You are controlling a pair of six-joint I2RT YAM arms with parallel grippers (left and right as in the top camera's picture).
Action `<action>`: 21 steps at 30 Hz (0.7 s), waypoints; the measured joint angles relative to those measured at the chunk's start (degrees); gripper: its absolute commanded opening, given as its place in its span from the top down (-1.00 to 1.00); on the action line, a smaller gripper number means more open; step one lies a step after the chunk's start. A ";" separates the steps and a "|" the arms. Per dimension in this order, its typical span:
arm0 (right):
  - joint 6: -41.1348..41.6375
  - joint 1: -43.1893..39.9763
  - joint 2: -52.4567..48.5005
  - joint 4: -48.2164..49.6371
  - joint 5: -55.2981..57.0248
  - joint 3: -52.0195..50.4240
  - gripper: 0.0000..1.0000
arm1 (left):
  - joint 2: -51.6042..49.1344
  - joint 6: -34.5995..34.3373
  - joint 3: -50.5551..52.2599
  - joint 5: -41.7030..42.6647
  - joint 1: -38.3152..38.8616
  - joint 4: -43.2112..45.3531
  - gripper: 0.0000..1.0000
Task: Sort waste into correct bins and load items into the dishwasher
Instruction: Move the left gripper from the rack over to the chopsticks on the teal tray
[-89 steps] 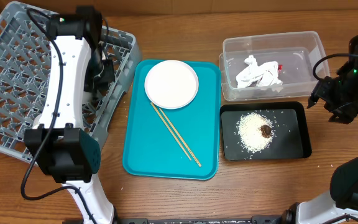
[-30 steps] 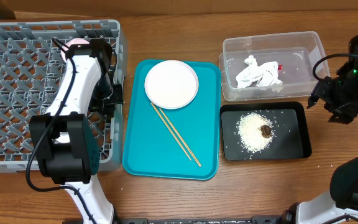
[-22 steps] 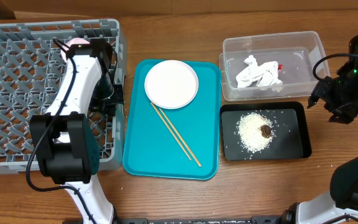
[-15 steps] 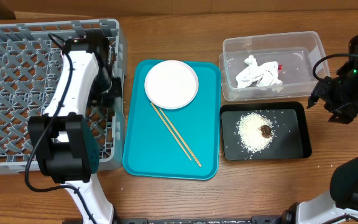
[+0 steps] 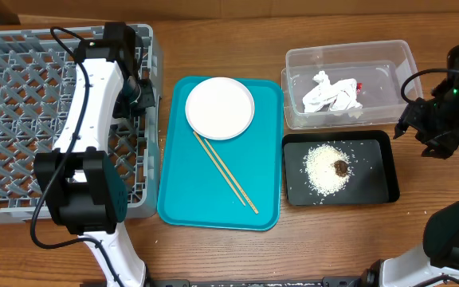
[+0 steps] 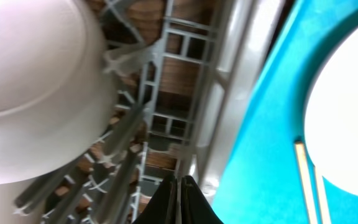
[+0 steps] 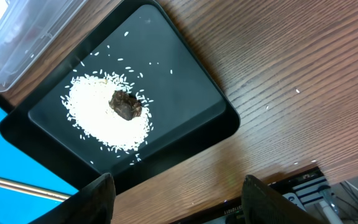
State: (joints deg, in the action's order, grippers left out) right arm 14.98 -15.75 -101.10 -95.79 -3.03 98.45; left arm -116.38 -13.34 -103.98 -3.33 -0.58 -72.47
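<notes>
The grey dish rack lies flat at the left. My left gripper is shut and empty over the rack's right wall; in the left wrist view a pale pink bowl sits in the rack beside it. The white plate and chopsticks lie on the teal tray. The clear tub holds the white napkin and red wrapper. The black tray holds rice with brown bits. My right gripper is open, right of it. Grey bowl and cup are out of view.
The left arm's white links lie across the rack's right half. The right arm's body stands on bare wood at the table's right edge. The teal tray's edge shows in the right wrist view.
The rack, tilted three seconds ago, now lies flat. My left gripper has moved off the pink bowl toward the rack's right wall. The right arm has not moved.
</notes>
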 measured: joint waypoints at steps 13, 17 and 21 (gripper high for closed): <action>0.00 0.00 0.00 0.31 -0.02 0.00 -0.57 | 4.96 6.54 -1.33 3.23 16.41 8.90 0.11; -0.02 0.00 0.00 0.31 -0.07 0.00 -0.63 | 5.05 0.94 -1.51 4.26 22.10 0.76 -0.63; -0.02 0.00 0.00 0.50 -0.11 0.00 -0.64 | 5.05 -10.51 -1.51 7.13 22.21 -7.50 -0.89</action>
State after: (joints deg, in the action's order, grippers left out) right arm 14.96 -15.75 -101.10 -95.29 -3.14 98.45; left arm -111.33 -23.86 -105.49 3.79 21.63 -79.96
